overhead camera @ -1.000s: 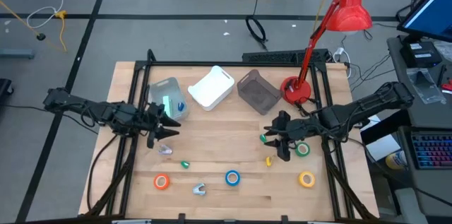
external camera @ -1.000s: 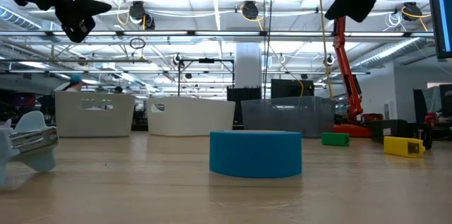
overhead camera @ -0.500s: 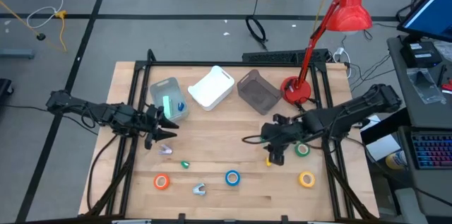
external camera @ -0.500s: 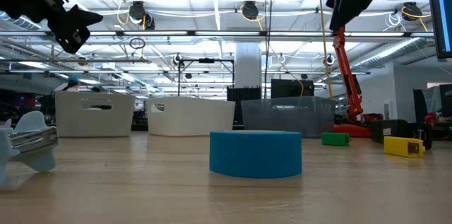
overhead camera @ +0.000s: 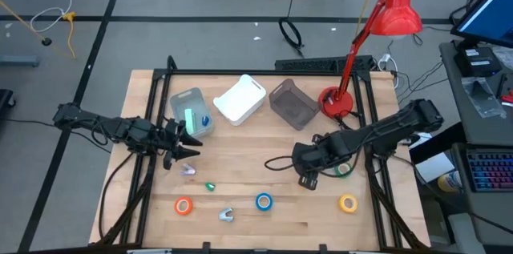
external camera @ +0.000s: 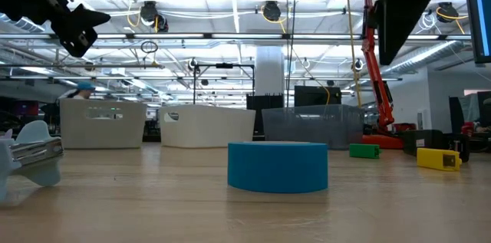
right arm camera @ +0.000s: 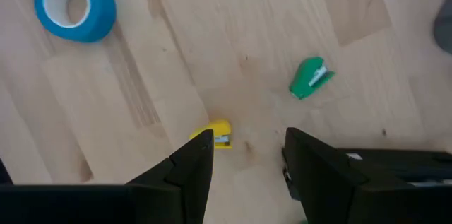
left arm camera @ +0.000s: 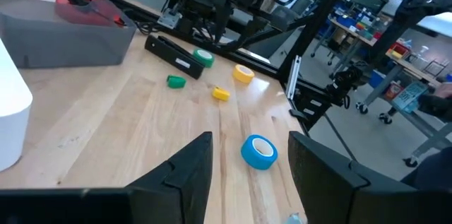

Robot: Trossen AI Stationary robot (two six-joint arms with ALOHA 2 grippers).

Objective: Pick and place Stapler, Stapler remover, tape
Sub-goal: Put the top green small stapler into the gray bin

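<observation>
Yellow stapler point(right arm camera: 218, 136) half hidden by right claw point(right arm camera: 244, 155), green tape point(overhead camera: 345, 170) partly covered

No legible text, label, brand, number or sign appears in any view. Nothing readable stands on the table surface, on the containers, on the tape rolls, or on the equipment in the room beyond.
</observation>
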